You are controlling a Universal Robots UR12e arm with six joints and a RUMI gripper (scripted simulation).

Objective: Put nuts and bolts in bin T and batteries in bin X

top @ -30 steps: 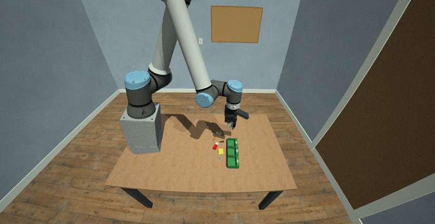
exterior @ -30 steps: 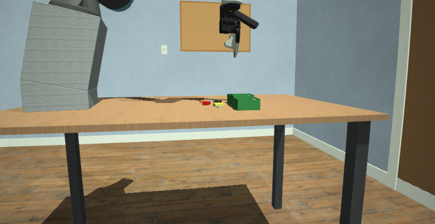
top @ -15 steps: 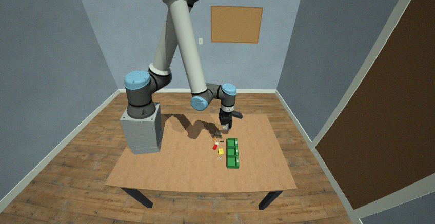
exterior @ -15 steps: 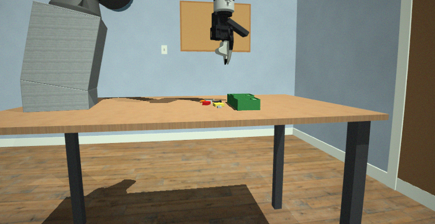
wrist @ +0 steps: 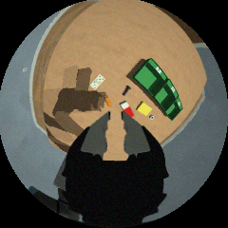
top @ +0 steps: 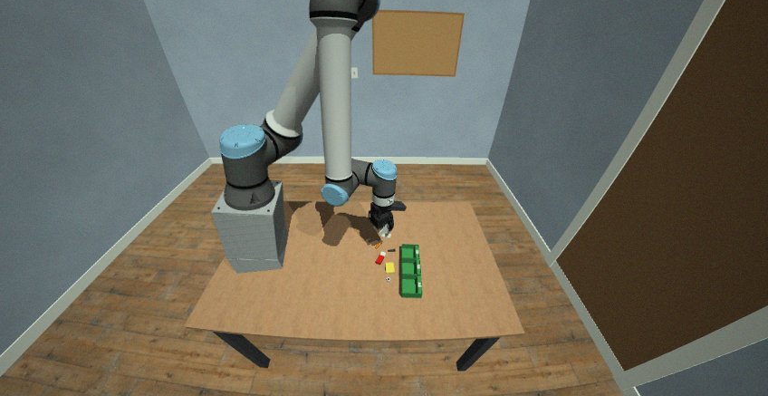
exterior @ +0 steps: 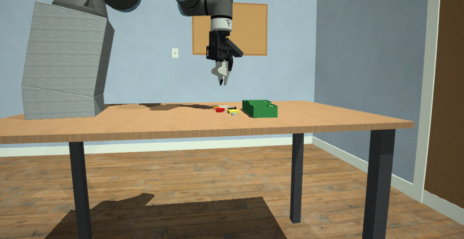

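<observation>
My gripper (exterior: 223, 82) hangs well above the table, nearly shut with nothing between the fingers; it also shows in the top view (top: 383, 230) and the wrist view (wrist: 115, 116). A green row of three bins (top: 409, 270) stands upright on the table; its letters are too small to read. To its left lie a red and white battery (top: 380, 257), a yellow block (top: 389, 266), a small orange piece (top: 378, 246), a black bolt (top: 391, 250) and a small nut (top: 387, 279). The wrist view shows the bins (wrist: 158, 88), the battery (wrist: 126, 108) and the bolt (wrist: 126, 89).
A white spotted tile (wrist: 98, 82) lies apart from the other pieces in the wrist view. The robot's grey pedestal (top: 250, 227) stands at the table's left rear corner. The arm's shadow falls on the table beside the pieces.
</observation>
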